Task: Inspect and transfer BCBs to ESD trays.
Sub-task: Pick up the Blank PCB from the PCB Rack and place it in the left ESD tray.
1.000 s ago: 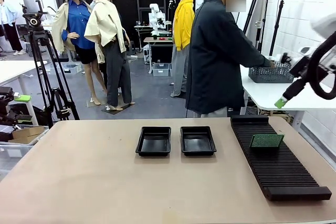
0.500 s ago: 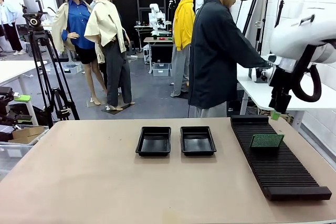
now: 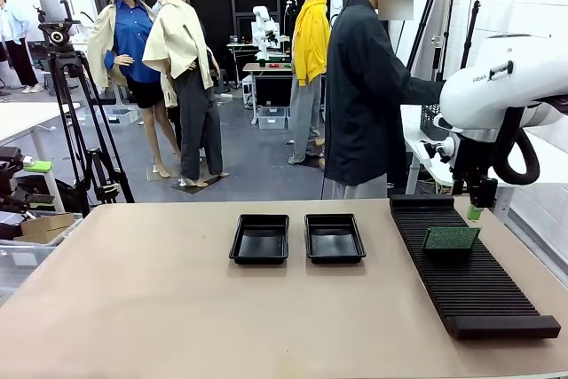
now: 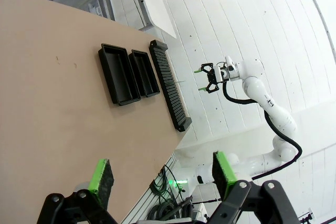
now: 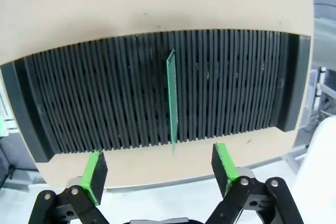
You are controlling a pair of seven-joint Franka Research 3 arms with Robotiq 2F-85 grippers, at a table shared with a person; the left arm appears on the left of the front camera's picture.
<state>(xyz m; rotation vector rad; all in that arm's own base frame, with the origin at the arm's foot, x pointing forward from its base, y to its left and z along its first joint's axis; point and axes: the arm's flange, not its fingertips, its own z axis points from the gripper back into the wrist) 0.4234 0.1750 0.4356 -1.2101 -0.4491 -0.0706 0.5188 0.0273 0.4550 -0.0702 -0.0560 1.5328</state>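
1. On the long black slotted rack [image 3: 475, 272], toward its far end, one green BCB [image 3: 451, 238] stands upright on edge in a slot
2. Above the rack's right-hand edge, near that far end, hangs the right gripper [image 3: 477, 209], jaws spread wide with nothing between the green pads
3. Left of the rack, apart from it, two black ESD trays [image 3: 260, 238] lie side by side
4. Well away from the rack, the left gripper [image 4: 163, 174] is likewise spread wide, holding nothing

White right arm [image 3: 497, 86], looped black cable [image 3: 534, 153], black end effector [image 5: 158, 164], 2 green pads [image 5: 96, 174].
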